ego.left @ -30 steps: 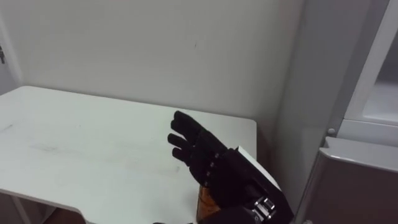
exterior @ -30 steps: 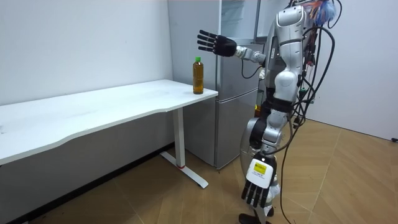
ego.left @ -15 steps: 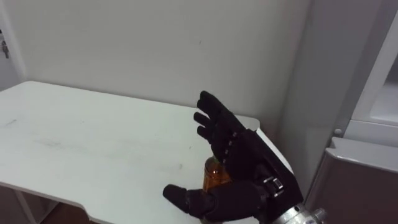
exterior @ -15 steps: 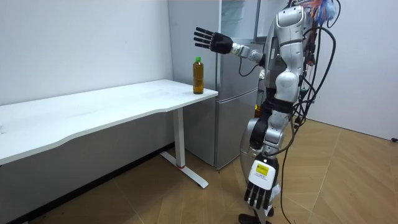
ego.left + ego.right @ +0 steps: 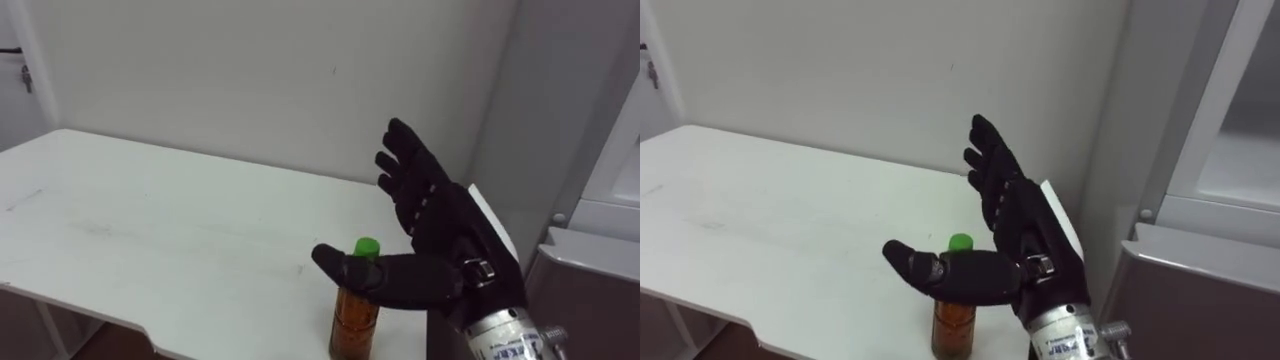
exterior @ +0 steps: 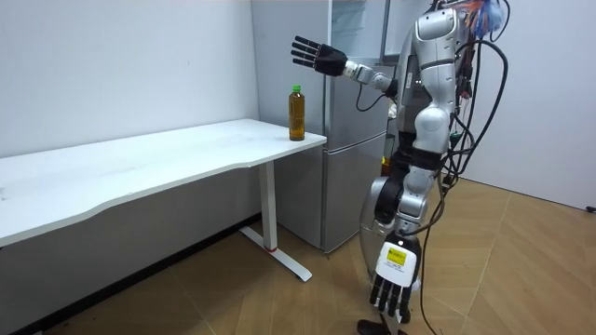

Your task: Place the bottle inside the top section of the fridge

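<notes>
Bottle count is one, and it stands upright on the table, held by neither hand.

One grey fridge (image 6: 346, 140) stands at the table's end, at 3 o'clock in the eye views, with the robot on its feet in front of it.

One white table (image 5: 150, 225) spreads from 9 o'clock toward the middle of the eye views. It runs along the wall and reaches the fridge's side.

Two hands show. The right hand (image 5: 440, 225) is raised at about 4 o'clock in the eye views, fingers straight and spread, thumb stretched sideways – open and holding nothing. In the eye views its thumb crosses in front of the bottle's neck. The room view shows this hand higher than the cap and toward the fridge, clear of it. The left hand (image 6: 392, 285) hangs low beside the robot's legs, fingers relaxed and pointing down.

The bottle (image 5: 355, 320) holds amber liquid under one green cap (image 5: 367, 245) – it sits near 6 o'clock, close to the table's near corner by the fridge.
</notes>
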